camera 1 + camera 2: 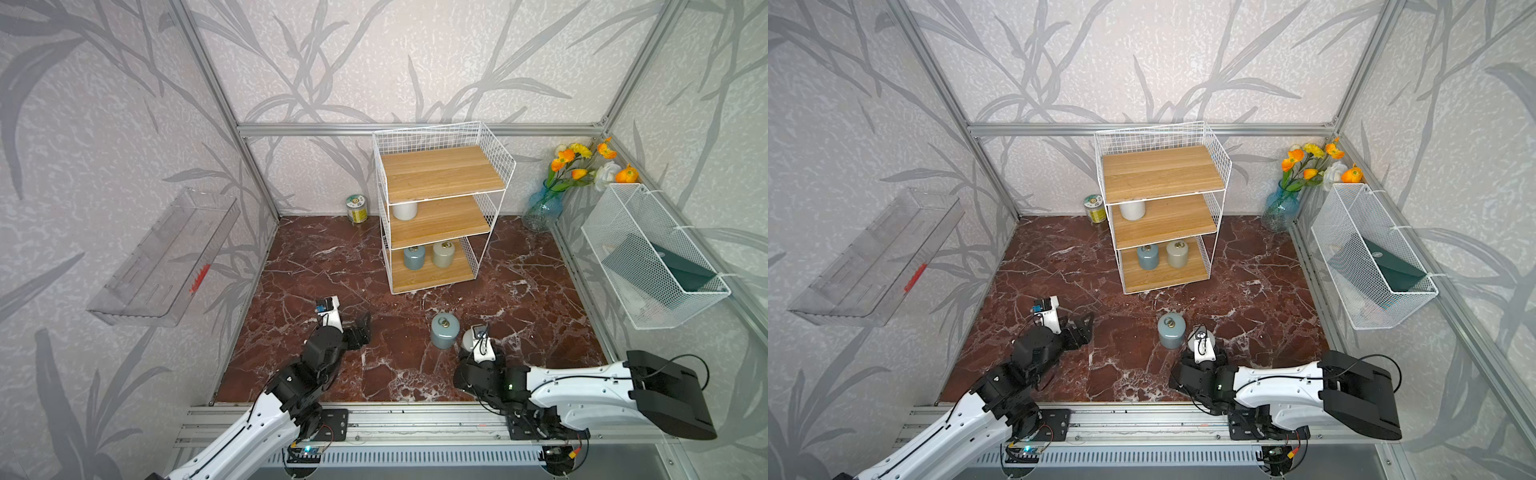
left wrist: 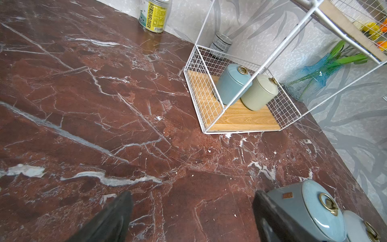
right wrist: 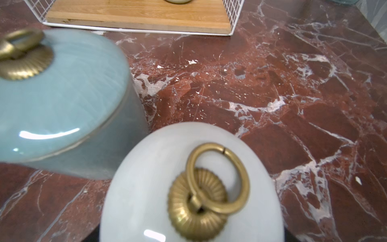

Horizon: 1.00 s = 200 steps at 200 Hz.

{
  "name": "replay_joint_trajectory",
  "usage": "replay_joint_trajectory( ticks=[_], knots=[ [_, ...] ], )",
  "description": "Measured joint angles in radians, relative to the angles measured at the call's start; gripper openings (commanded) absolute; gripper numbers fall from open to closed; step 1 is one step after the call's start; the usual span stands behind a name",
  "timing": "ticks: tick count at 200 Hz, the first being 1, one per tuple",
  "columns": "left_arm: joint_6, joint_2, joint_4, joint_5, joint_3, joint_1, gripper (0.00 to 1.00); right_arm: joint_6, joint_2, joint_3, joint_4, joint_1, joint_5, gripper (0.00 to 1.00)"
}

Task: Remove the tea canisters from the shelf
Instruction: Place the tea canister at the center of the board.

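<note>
Left end effector (image 2: 192, 201) is held apart and empty; blue-grey canister (image 2: 310, 211) is seen on the counter (image 2: 125, 104) near one finger. Right end effector (image 1: 478, 347) is positioned over off-white canister (image 3: 167, 178); grip cannot be told. Three canisters (image 1: 414, 257) are left on the shelf (image 1: 444, 170).

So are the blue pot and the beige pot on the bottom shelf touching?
Apart. In both top views a strip of wooden board shows between the blue canister and the beige canister.

Two canisters (image 1: 444, 331) on table (image 1: 324, 257) before shelf (image 1: 440, 174), close together; tin (image 1: 356, 208) beside shelf.
</note>
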Motion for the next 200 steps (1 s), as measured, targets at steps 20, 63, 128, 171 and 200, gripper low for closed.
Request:
replay_joint_trajectory(
  ticks=[20, 63, 128, 171, 200],
  knots=[
    [0.000, -0.003, 0.000, -0.002, 0.000, 0.000, 0.91, -0.044, 0.059, 0.032, 0.040, -0.002, 0.005, 0.75],
    [0.001, -0.004, -0.004, -0.007, 0.000, 0.000, 0.91, -0.096, 0.076, 0.054, 0.071, -0.006, -0.019, 0.77],
    [0.024, 0.050, -0.005, -0.018, 0.005, 0.000, 0.92, -0.165, -0.278, 0.095, -0.150, 0.003, -0.075, 0.80],
    [0.063, 0.205, 0.037, -0.014, 0.089, 0.000, 0.98, -0.448, -0.389, 0.198, -0.017, -0.021, -0.039, 0.90],
    [0.087, 0.276, 0.105, -0.014, 0.132, 0.000, 0.99, -0.564, -0.310, 0.332, 0.117, -0.177, -0.127, 0.93]
  ],
)
